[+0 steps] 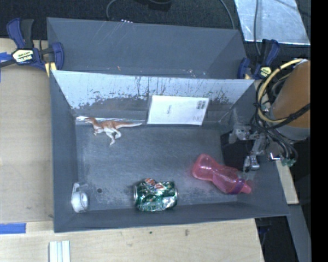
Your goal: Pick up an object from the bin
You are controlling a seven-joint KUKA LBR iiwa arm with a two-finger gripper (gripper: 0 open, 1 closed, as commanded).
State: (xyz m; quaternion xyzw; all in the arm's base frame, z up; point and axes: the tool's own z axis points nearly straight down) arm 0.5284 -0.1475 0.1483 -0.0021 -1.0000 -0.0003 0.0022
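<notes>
Grey metal walls make a big bin (pixel 153 53) with a flat grey floor, and only a few small things lie in it. Most of them are well apart from each other.

On the right side of the floor, near the front, lies a pink thing (pixel 217 176). It looks like a soft bottle on its side, fat at the left end and thin at the right end. The claw (pixel 251 164) hangs low on the right, just above the thin end. It may be touching it, but I cannot tell. I also cannot tell if the claw is wide or narrow.

A squashed green can (pixel 155 195) lies at the front in the middle. A little white ring (pixel 79 198) sits in the front left corner. A brown toy dinosaur (pixel 108 126) lies far back on the left, and a white card (pixel 177 111) leans on the back wall.

I think this is the reaching step, with the pink thing as the one to grab. Nothing is lifted yet. Next the claw needs to go down around the thin end, squeeze and pull up. The thin end could slip out, since it looks smooth and round.
</notes>
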